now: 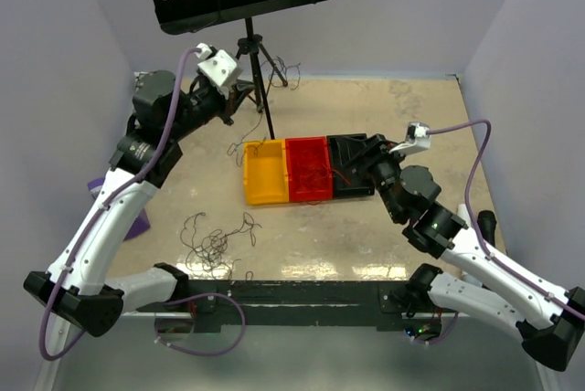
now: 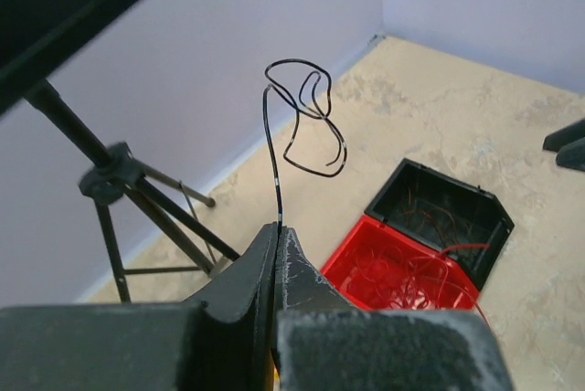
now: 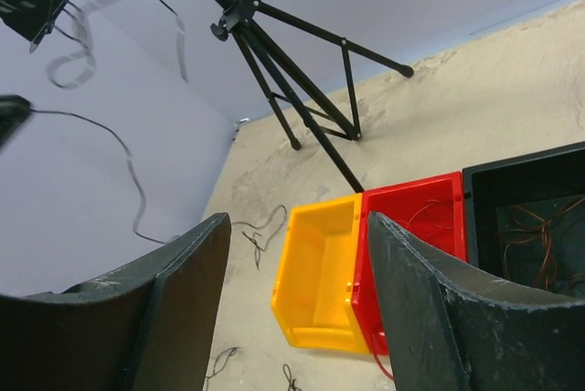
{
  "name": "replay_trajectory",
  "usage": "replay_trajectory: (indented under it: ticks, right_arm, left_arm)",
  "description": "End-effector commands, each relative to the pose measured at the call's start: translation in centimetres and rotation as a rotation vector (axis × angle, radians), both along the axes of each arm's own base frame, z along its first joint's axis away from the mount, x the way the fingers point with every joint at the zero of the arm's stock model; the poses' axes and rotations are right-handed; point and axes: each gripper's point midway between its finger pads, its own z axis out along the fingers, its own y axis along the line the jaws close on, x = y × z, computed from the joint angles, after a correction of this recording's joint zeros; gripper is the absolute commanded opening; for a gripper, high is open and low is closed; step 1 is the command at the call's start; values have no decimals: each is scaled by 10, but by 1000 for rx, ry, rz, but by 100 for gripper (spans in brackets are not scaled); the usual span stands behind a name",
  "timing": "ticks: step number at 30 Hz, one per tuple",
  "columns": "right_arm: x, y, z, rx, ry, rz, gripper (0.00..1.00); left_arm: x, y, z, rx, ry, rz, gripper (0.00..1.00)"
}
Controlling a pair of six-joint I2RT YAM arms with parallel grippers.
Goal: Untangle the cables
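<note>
My left gripper [image 2: 278,232] is shut on a thin black cable [image 2: 305,119], which rises from the fingertips and curls into loops in the air. In the top view this gripper [image 1: 241,97] is raised at the back left beside the stand, with black strands [image 1: 278,68] just past it. A loose bunch of black cables [image 1: 216,241] lies on the table near the front left. Red cables [image 2: 413,274] fill the red bin; reddish strands [image 3: 535,249] lie in the black bin. My right gripper [image 3: 298,237] is open and empty, above the bins [image 1: 369,159].
Yellow bin [image 1: 265,173], red bin [image 1: 308,168] and black bin [image 1: 351,163] stand in a row mid-table; the yellow one holds nothing. A music stand's tripod [image 1: 250,53] stands at the back left. Purple walls close in three sides. A black strand hangs from my left gripper, left of the yellow bin.
</note>
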Motion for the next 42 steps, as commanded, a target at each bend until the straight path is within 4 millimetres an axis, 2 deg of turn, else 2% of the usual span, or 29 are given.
replay_trajectory:
  ticks: [1,5,10,13,16,19,25,28,36,38,42]
  right_arm:
    - [-2,-7,14,25,-26,-23,65]
    - [-2,-7,11,25,-20,-23,65]
    - [-2,-8,7,21,-15,-23,65]
    - [-4,-9,5,20,-14,-25,65]
    - [-5,-11,5,21,-15,-28,65]
    - [-5,-14,6,25,-16,-37,65]
    - [-5,-13,9,28,-17,-35,65]
    - [-5,-16,11,23,-19,-48,65]
    - [-5,-19,13,26,-25,-54,65]
    - [-5,-19,14,28,-27,-54,65]
    - [-5,-20,15,29,-27,-57,64]
  left_arm:
    - [7,-11,-22,-42,76,-12,0]
    - [10,-17,-30,-52,102,-24,0]
    - [12,-22,-28,-30,84,-31,0]
    - [13,-19,-14,-15,33,-11,0]
    - [11,-10,16,-28,-47,24,0]
    - [13,-4,34,-43,-71,65,0]
    - [19,-2,33,-73,-50,98,0]
    - [21,-7,17,-68,-12,82,0]
    - [23,-25,-80,-46,154,22,0]
    - [27,-31,-96,-46,194,17,0]
    - [31,-26,-118,-31,228,58,0]
